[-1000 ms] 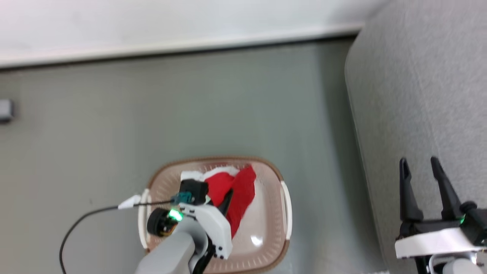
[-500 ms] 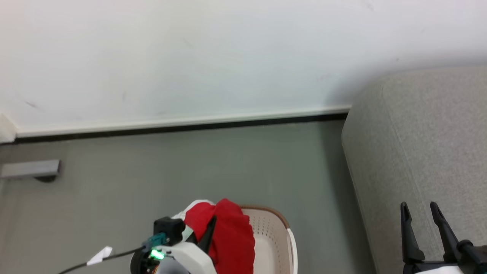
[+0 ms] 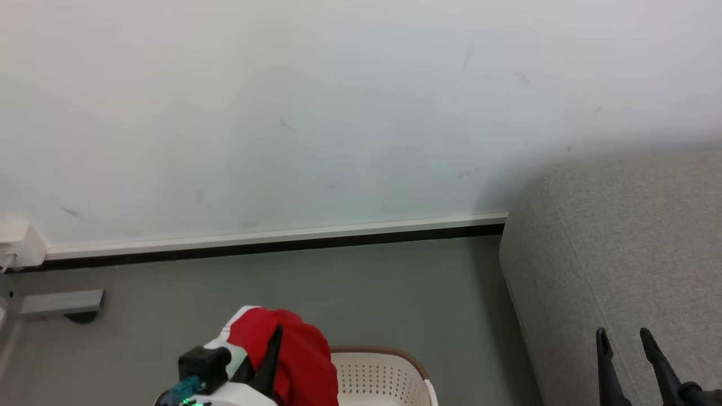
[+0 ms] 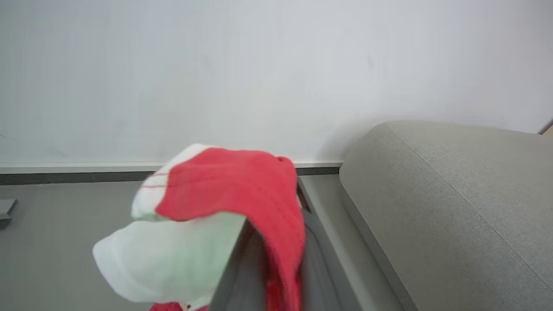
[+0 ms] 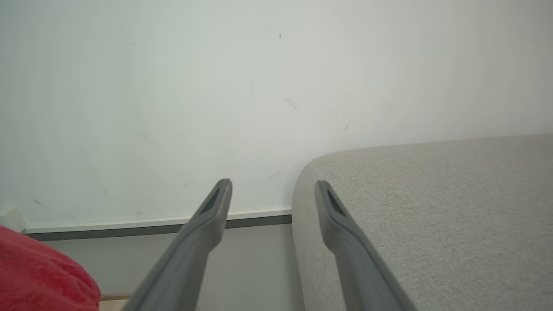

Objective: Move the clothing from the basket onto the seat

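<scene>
A: How far along is the task judged to be?

B: Roughly midway, it would seem. The bright red soft fabric clothing with white panels (image 3: 299,361) is seen raised out of the oval cream-white perforated plastic basket with a brown rim (image 3: 389,375). Nothing is yet laid on the large light grey upholstered seat (image 3: 620,254).

A: Where exactly is the clothing found?

B: It is draped over and pinched by the left hand (image 3: 271,352), whose dark fingers are closed together on the fabric. In the left wrist view a white panel is seen hanging to one side. The clothing is held near the basket and well apart from the seat.

A: What is left to be done?

B: The clothing has to be carried to the right across the strip of grey floor (image 3: 395,293), brought over the seat and released there.

A: How are the arms posed?

B: The left hand is pointed up toward the white wall (image 3: 338,113), with the fabric slumped over its fingertips. The right hand (image 3: 623,334) is seen against the seat's near part, its fingers spread wide apart with nothing between them.
</scene>
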Tool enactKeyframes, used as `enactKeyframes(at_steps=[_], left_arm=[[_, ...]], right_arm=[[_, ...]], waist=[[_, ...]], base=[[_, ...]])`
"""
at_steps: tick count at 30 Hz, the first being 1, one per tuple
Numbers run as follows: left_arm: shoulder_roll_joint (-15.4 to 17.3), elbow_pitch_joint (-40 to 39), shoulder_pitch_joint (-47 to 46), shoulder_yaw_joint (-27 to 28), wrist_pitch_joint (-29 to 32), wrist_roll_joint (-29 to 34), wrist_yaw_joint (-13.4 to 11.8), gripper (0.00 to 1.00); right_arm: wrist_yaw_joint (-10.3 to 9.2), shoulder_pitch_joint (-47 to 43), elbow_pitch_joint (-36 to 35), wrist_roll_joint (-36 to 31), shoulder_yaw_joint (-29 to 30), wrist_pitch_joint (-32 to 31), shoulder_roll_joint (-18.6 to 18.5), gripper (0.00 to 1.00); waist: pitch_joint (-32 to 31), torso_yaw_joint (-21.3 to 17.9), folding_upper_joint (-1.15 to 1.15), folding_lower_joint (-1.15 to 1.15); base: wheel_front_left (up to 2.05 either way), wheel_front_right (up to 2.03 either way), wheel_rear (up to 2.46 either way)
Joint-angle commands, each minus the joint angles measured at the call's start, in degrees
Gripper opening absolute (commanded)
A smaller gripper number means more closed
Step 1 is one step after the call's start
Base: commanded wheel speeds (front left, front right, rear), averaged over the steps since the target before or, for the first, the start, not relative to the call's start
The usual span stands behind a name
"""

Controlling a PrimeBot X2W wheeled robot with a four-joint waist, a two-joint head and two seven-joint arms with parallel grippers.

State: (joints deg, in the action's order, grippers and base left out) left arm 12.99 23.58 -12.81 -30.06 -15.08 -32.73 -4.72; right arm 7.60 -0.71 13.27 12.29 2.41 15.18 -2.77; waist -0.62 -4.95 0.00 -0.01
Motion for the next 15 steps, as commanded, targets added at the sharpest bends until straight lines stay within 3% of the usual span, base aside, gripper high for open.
enactKeyframes(at_steps=[1,15], left_arm=[[0.67,-1.29,1.52,0.96,-0.13,0.96,-0.44,0.00],[2.46,-8.61,9.06,7.14,-0.13,3.18,-1.45,0.00]], right_arm=[[-0.18,-1.14,0.08,-0.61,0.30,-0.05,-0.23,1.00],[-0.18,-4.20,0.33,-4.15,1.46,-0.05,-0.23,1.00]], waist=[[-0.88,-0.47,0.00,0.01],[-5.52,-1.57,0.00,0.01]], base=[[0.00,0.00,0.00],[0.00,0.00,0.00]])
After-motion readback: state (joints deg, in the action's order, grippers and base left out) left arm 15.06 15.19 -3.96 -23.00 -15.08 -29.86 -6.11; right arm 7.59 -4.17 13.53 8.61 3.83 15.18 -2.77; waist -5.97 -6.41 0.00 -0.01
